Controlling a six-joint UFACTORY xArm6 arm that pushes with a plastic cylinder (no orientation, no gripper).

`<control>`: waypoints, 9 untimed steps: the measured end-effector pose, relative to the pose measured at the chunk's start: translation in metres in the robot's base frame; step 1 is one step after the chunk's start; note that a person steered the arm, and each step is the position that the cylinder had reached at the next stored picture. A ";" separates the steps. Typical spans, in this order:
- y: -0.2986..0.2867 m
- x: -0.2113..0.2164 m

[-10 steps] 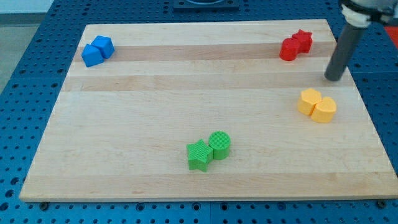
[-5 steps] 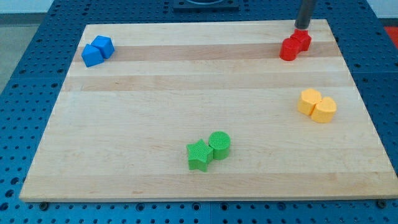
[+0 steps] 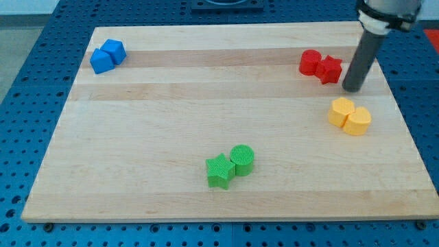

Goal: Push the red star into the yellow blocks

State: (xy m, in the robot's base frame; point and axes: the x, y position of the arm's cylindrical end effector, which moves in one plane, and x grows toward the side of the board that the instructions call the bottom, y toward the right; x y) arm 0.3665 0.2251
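Observation:
The red star (image 3: pixel 330 68) lies near the view's upper right, touching a second red block (image 3: pixel 311 62) on its left. Two yellow blocks sit below it and to the right: a hexagon-like one (image 3: pixel 341 112) and a rounded one (image 3: pixel 357 121), touching each other. My tip (image 3: pixel 352 88) rests on the board just right of and below the red star, above the yellow blocks, with a small gap to each.
Two blue blocks (image 3: pixel 108 56) sit at the view's upper left. A green star (image 3: pixel 219 171) and a green cylinder (image 3: pixel 242 160) sit together near the bottom middle. The wooden board (image 3: pixel 206 103) lies on a blue pegboard.
My tip went from the right edge up behind the red blocks, then down to their right. The red star and its red neighbour shifted down and left, the star turning.

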 end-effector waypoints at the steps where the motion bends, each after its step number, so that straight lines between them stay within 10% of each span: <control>1: 0.000 -0.103; 2: 0.000 -0.173; 4: -0.069 -0.094; 9: -0.023 0.037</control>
